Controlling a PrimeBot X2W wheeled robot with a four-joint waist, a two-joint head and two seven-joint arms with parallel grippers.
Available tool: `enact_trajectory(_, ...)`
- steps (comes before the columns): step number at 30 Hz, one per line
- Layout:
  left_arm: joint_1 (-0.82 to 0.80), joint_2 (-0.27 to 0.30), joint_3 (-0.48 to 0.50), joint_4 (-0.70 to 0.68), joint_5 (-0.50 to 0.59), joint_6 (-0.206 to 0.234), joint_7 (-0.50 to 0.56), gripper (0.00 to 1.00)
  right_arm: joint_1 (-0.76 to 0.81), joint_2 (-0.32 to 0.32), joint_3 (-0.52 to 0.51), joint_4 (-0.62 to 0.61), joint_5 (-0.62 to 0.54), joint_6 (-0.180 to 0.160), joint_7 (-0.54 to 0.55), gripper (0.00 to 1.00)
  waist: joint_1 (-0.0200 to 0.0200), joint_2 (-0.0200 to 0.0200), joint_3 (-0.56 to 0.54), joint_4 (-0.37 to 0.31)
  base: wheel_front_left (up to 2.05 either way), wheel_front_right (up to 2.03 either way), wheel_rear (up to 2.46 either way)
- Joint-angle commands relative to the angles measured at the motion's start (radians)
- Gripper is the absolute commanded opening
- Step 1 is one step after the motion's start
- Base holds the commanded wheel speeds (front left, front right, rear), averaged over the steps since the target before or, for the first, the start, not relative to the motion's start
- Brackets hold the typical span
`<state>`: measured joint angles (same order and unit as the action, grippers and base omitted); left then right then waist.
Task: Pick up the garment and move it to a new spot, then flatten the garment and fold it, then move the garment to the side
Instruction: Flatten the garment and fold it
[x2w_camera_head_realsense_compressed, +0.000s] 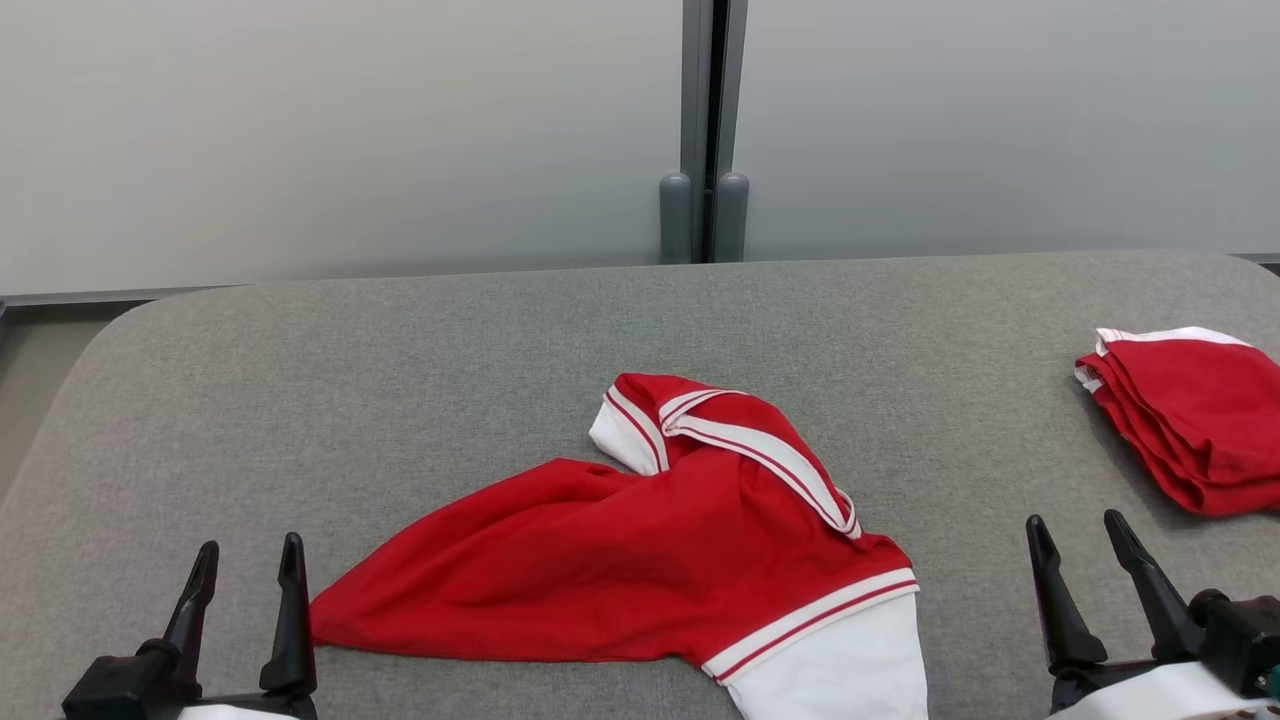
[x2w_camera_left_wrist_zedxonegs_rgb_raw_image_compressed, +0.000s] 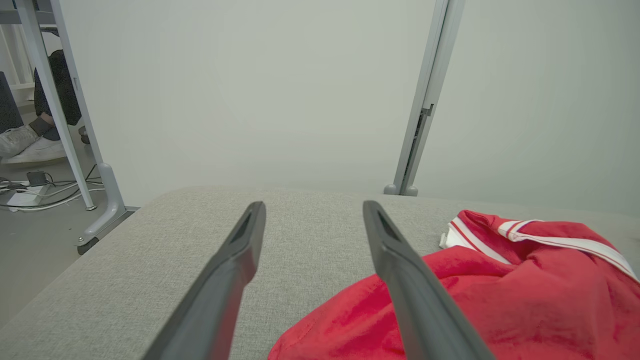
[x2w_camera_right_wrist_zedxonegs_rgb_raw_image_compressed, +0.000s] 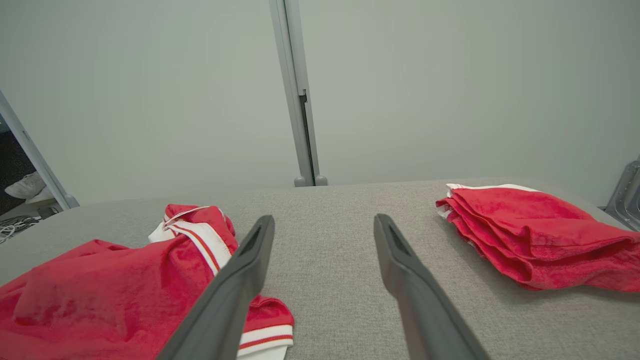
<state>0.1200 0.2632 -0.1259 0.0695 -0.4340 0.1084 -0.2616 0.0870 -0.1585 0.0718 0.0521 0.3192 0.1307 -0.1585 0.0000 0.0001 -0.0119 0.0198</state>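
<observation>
A crumpled red garment (x2w_camera_head_realsense_compressed: 640, 560) with white striped trim lies in a heap near the front middle of the grey table (x2w_camera_head_realsense_compressed: 400, 380). It also fills the lower right of the left wrist view (x2w_camera_left_wrist_zedxonegs_rgb_raw_image_compressed: 500, 300) and the lower left of the right wrist view (x2w_camera_right_wrist_zedxonegs_rgb_raw_image_compressed: 100, 295). My left gripper (x2w_camera_head_realsense_compressed: 245, 558) stands open at the lower left, just left of the garment's edge, with nothing between its fingers. At the lower right my right gripper (x2w_camera_head_realsense_compressed: 1080, 530) is open too, apart from the garment. Both pairs of fingers (x2w_camera_left_wrist_zedxonegs_rgb_raw_image_compressed: 240, 250) (x2w_camera_right_wrist_zedxonegs_rgb_raw_image_compressed: 255, 250) hover above the table.
A folded red garment (x2w_camera_head_realsense_compressed: 1185, 415) with a white edge lies at the table's right side, also in the right wrist view (x2w_camera_right_wrist_zedxonegs_rgb_raw_image_compressed: 530, 235). A grey partition wall with a post (x2w_camera_head_realsense_compressed: 705, 130) rises behind the table. A person's shoes (x2w_camera_left_wrist_zedxonegs_rgb_raw_image_compressed: 25, 142) and cables show on the floor at far left.
</observation>
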Motion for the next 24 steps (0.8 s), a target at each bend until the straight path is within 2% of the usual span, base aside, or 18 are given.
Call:
enact_trajectory(1, 0.011, -0.001, 0.009, 0.002, 0.007, -0.005, -0.005, 1.00, -0.003, -0.005, 0.000, 0.005, 0.002, 0.000, 0.000, 1.00, 0.0000, -0.0001, -0.001, 0.000, 0.00, 0.00, 0.00)
enact_trajectory(16, 0.010, -0.021, 0.038, 0.018, 0.010, -0.016, 0.006, 1.00, 0.001, -0.010, 0.026, -0.024, 0.010, 0.000, 0.040, 1.00, 0.0000, -0.0001, 0.000, -0.007, 0.00, 0.00, 0.00)
enact_trajectory(21, 0.018, 0.002, 0.051, 0.031, -0.029, 0.002, 0.121, 1.00, 0.031, -0.015, 0.066, -0.013, 0.046, 0.000, 0.161, 1.00, 0.0000, -0.0001, 0.003, -0.006, 0.00, 0.00, 0.00)
enact_trajectory(24, 0.023, 0.021, 0.034, 0.031, -0.043, -0.013, 0.198, 1.00, 0.054, -0.024, 0.089, 0.001, 0.099, 0.000, 0.270, 1.00, 0.0000, -0.0001, 0.009, -0.002, 0.00, 0.00, 0.00)
